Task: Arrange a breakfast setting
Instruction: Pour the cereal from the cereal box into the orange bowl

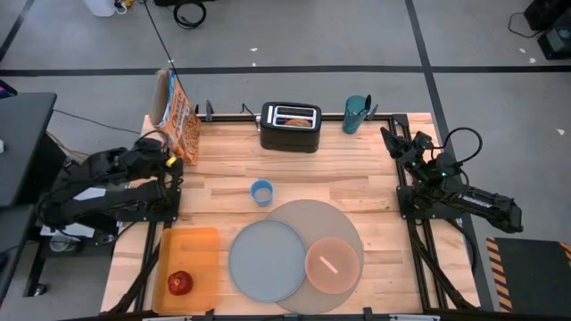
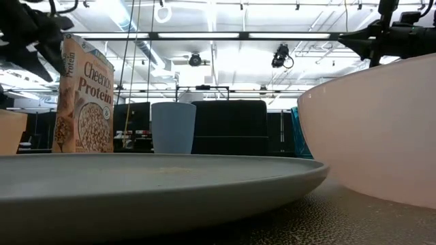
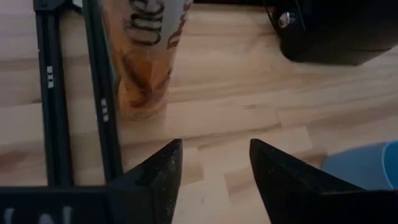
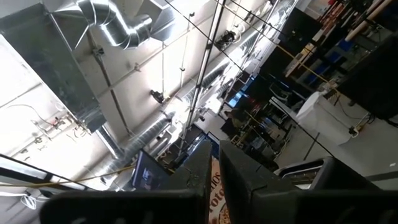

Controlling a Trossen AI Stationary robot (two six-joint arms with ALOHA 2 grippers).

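The orange cereal box (image 1: 181, 116) stands upright on its base at the far left of the table. My left gripper (image 3: 214, 168) hovers open just near-side of it, slanting down at bare wood, nothing between its fingers. A grey-blue plate (image 1: 268, 260) and a pink bowl (image 1: 332, 265) rest on the round grey mat (image 1: 314, 214); the bowl is empty. A red apple (image 1: 179, 283) sits on an orange tray (image 1: 192, 250). A toasted bagel half (image 1: 297, 114) sticks up from the toaster (image 1: 290, 134). My right gripper (image 4: 214, 180) is shut, raised at the far right, pointing upward.
A small light-blue cup (image 1: 261, 192) stands mid-table, between the toaster and the mat. A teal cup (image 1: 355, 113) stands at the far edge, right of the toaster. Black frame rails (image 3: 53, 93) run along the table's left side beside my left gripper.
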